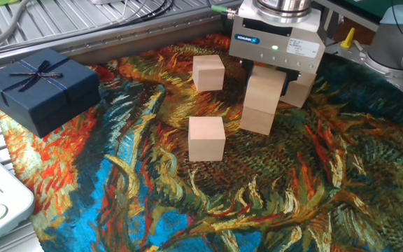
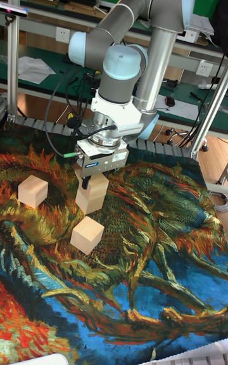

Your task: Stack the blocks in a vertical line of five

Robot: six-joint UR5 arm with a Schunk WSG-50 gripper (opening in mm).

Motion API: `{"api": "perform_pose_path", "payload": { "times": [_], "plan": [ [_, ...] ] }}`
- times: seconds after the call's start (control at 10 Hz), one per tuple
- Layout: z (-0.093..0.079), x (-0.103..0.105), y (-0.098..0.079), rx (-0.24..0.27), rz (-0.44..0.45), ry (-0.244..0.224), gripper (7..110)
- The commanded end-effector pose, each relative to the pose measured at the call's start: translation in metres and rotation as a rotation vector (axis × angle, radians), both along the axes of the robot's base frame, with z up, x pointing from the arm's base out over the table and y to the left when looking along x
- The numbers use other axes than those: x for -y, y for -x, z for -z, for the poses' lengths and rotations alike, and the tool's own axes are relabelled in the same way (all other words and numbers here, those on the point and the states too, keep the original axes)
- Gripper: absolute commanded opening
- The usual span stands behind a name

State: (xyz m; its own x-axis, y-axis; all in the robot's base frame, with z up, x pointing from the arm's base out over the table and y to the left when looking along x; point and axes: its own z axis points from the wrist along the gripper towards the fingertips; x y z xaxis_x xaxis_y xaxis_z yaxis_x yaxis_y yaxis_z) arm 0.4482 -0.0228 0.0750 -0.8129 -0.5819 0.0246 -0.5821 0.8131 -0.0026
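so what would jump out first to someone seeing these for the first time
Probably the bright swirling painted cloth covering the table, then the gripper at the back, down over a two-high stack of blocks. Two loose pale blocks, one in front and one behind to the left, and a dark navy gift box at the far left edge stand out next.

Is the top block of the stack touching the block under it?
Touching. The fixed view shows the top block resting directly on the lower block, with no gap at their seam; the pincer is around the top one.
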Motion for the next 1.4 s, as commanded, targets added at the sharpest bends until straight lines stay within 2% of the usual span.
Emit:
{"api": "perform_pose_path", "payload": {
  "times": [0.0,0.1,1.3],
  "plan": [
    [-0.0009,-0.0008,-0.0022,0.005,-0.01,-0.003,7],
    [-0.0003,0.0025,0.0004,-0.005,-0.033,0.01,7],
    [0.001,-0.0016,0.0003,-0.009,-0.039,0.007,7]
  ]
}}
